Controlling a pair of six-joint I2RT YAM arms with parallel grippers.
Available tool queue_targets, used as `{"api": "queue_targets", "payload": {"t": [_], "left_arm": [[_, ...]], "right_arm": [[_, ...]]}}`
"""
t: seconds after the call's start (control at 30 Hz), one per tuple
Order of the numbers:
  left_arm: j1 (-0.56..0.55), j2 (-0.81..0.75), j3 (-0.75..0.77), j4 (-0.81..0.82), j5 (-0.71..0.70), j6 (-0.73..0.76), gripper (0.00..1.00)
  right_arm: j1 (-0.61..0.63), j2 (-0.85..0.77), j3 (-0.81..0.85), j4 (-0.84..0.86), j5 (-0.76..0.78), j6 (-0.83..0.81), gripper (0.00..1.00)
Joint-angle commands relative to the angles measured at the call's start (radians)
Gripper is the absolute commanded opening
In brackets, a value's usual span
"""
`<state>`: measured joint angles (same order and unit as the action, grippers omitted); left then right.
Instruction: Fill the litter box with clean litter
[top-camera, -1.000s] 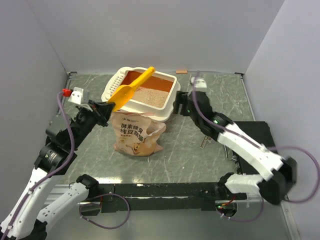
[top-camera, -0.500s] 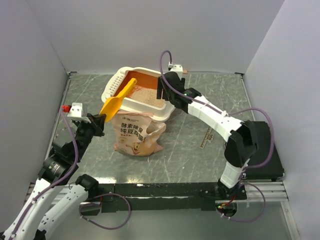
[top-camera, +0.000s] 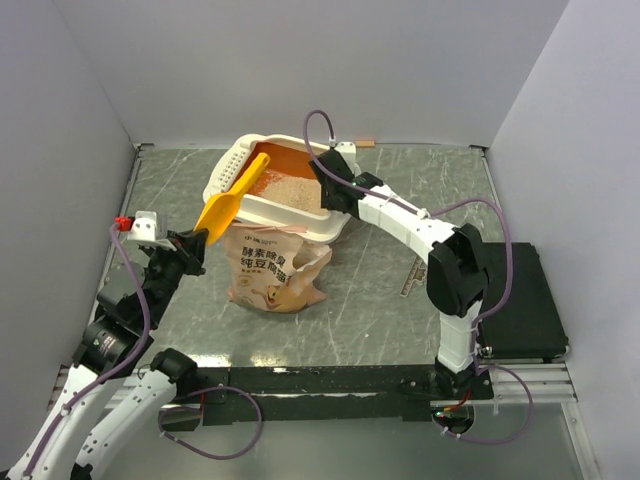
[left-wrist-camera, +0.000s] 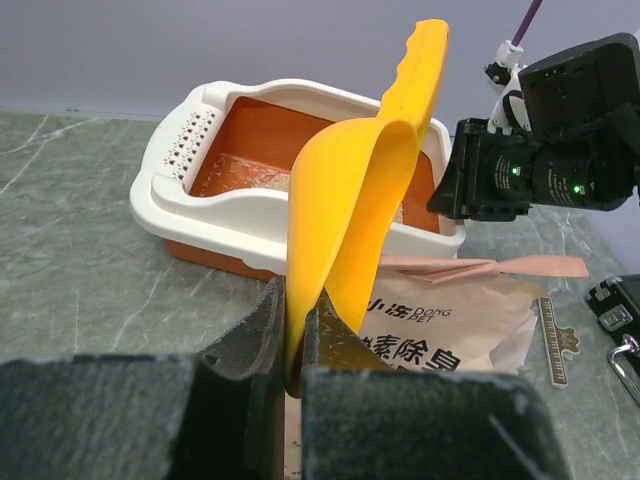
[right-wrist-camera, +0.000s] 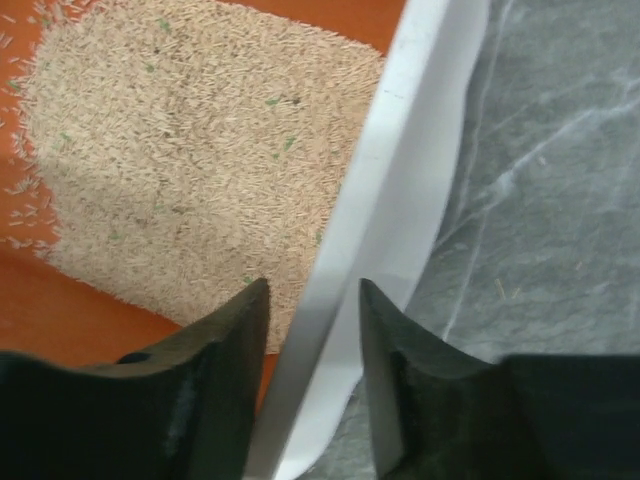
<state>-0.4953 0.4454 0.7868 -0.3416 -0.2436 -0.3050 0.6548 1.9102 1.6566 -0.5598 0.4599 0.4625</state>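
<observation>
The litter box (top-camera: 228, 172) is cream-white outside and orange inside, and stands at the back middle of the table. Clean litter (top-camera: 295, 190) lies in a beige patch on its floor. My right gripper (top-camera: 328, 195) points down over the box's right rim (right-wrist-camera: 400, 180), one finger inside above the litter (right-wrist-camera: 180, 150) and one outside. The right gripper (right-wrist-camera: 312, 300) is open, with a sliver of gap showing on the inner side. My left gripper (left-wrist-camera: 295, 330) is shut on the edge of a yellow-orange scoop (left-wrist-camera: 350, 200), which is held tilted up in front of the box (left-wrist-camera: 200, 200).
A crinkled tan paper bag (top-camera: 270, 270) with Chinese print lies just in front of the box, also seen in the left wrist view (left-wrist-camera: 470, 320). A flat black box (top-camera: 525, 300) sits at the right edge. Grey walls close in three sides.
My right arm swung from the box's right side onto its rim, and its jaws narrowed around it. My left gripper drew the scoop back, left and toward the near edge.
</observation>
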Motion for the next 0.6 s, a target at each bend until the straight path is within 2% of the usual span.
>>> {"api": "queue_targets", "payload": {"t": [0.0, 0.03, 0.07, 0.17, 0.33, 0.5, 0.57], "left_arm": [[0.006, -0.011, -0.003, 0.039, -0.023, 0.006, 0.01], [0.006, -0.011, -0.001, 0.038, -0.040, 0.012, 0.01], [0.008, -0.013, -0.001, 0.036, -0.046, 0.015, 0.01], [0.009, -0.020, -0.009, 0.047, -0.030, 0.010, 0.01], [0.024, -0.011, -0.008, 0.049, -0.007, 0.003, 0.01], [0.038, -0.013, -0.012, 0.055, 0.032, -0.005, 0.01], [0.044, -0.017, -0.015, 0.061, 0.047, -0.011, 0.01]], "right_arm": [[-0.046, 0.013, 0.071, -0.032, -0.015, -0.030, 0.33], [-0.058, 0.012, 0.077, -0.038, -0.023, -0.036, 0.27], [-0.075, 0.004, 0.081, -0.040, -0.033, -0.044, 0.15], [-0.122, -0.007, 0.094, -0.045, -0.052, -0.082, 0.00], [-0.205, 0.023, 0.177, -0.101, -0.041, -0.131, 0.00], [-0.309, 0.000, 0.183, -0.062, -0.049, -0.182, 0.00], [-0.352, -0.003, 0.177, -0.013, -0.038, -0.260, 0.00]]}}
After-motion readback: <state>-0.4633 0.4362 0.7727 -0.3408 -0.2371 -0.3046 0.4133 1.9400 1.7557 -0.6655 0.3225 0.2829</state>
